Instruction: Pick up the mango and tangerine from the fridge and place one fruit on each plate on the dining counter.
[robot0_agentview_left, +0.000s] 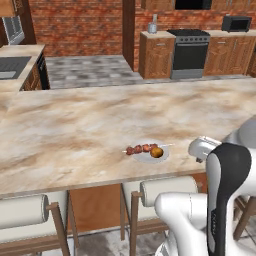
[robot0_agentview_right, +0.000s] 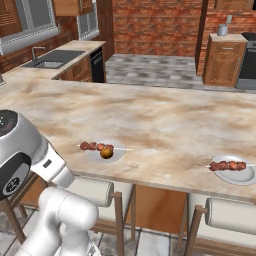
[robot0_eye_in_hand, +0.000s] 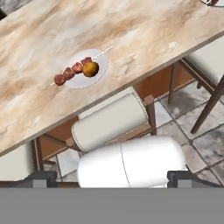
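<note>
Fruit, small and orange, probably the tangerine (robot0_agentview_right: 106, 152), sits on the left plate (robot0_agentview_right: 92, 154) near the counter's (robot0_agentview_right: 150, 115) front edge beside its skewer (robot0_agentview_right: 95, 146). Rightward, the second plate (robot0_agentview_right: 240, 176) waits fruitless. The end effector (robot0_eye_in_hand: 112, 177), pulled back over a stool (robot0_eye_in_hand: 111, 120), stands released and empty.

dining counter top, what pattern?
Beige-and-tan marbled stone on the dining counter; clearest in the right base view.

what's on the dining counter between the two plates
Nothing: in the right base view the stretch of dining counter between the plate with the fruit and the plate with just a skewer is bare marbled stone.
</note>
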